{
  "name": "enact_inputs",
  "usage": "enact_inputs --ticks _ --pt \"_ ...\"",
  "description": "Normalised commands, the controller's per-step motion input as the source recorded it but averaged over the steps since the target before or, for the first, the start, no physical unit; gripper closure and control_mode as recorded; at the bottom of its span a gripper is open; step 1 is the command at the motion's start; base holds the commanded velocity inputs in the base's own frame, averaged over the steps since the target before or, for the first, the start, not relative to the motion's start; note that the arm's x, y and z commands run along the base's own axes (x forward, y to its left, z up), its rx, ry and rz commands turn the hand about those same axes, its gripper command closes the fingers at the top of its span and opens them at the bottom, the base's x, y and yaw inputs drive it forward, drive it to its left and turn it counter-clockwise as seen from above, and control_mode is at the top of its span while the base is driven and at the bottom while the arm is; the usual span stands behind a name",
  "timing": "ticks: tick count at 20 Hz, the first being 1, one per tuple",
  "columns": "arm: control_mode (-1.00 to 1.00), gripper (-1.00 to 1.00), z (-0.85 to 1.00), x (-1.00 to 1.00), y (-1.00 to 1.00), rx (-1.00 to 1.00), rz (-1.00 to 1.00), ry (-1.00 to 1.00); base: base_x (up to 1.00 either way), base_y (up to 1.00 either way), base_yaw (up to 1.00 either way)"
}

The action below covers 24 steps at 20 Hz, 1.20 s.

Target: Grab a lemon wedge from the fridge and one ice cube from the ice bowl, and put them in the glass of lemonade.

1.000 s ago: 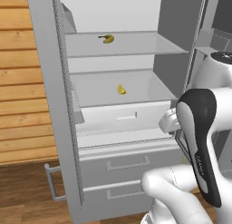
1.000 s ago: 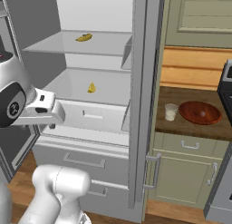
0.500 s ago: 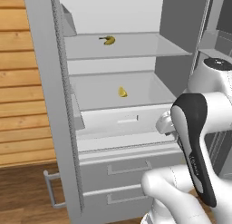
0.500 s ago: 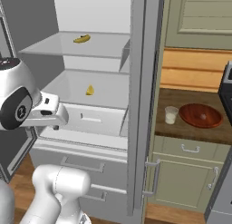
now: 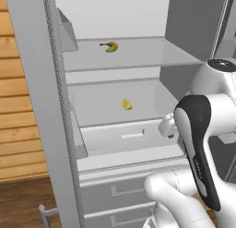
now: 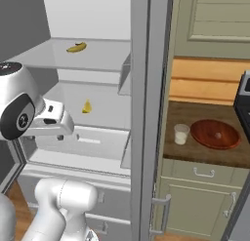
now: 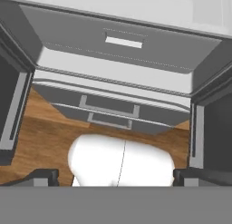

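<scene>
Yellow lemon wedge (image 5: 126,104) sits on the lower shelf of the open fridge (image 6: 141,89), back behind the white bin front. Gripper (image 6: 57,120) hangs in front of that bin, so the wedge lies farther in and higher. Fingers: parted.

Nothing to read here: no words, labels, brand names or numbers anywhere. The fridge (image 5: 41,107) stands open with bare grey walls and plain drawer fronts. The glass of lemonade (image 6: 181,134) on the worktop (image 6: 205,154) carries no print, and the ice bowl (image 6: 215,134) beside it is plain too. There are faint marks on the robot arm (image 5: 198,153), too small to make out.
</scene>
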Motion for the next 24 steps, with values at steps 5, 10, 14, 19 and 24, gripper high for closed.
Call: enact_inputs --ticks 5,10,14,19,24 --pt "1.00 -1.00 0.00 0.00 0.00 0.00 0.00 0.00 0.62 0.35 -0.16" --pt "-1.00 -1.00 -0.06 0.00 0.02 0.00 -0.01 0.00 0.03 0.06 -0.06" --pt "-1.00 -1.00 -0.13 0.00 0.12 0.00 0.00 -0.05 0.00 0.00 0.00" --pt "-1.00 -1.00 -0.08 0.00 0.33 0.00 -0.01 -0.13 0.00 0.00 0.00" --pt "-1.00 -1.00 -0.33 0.32 0.54 0.01 -0.07 -0.05 0.00 0.00 0.00"
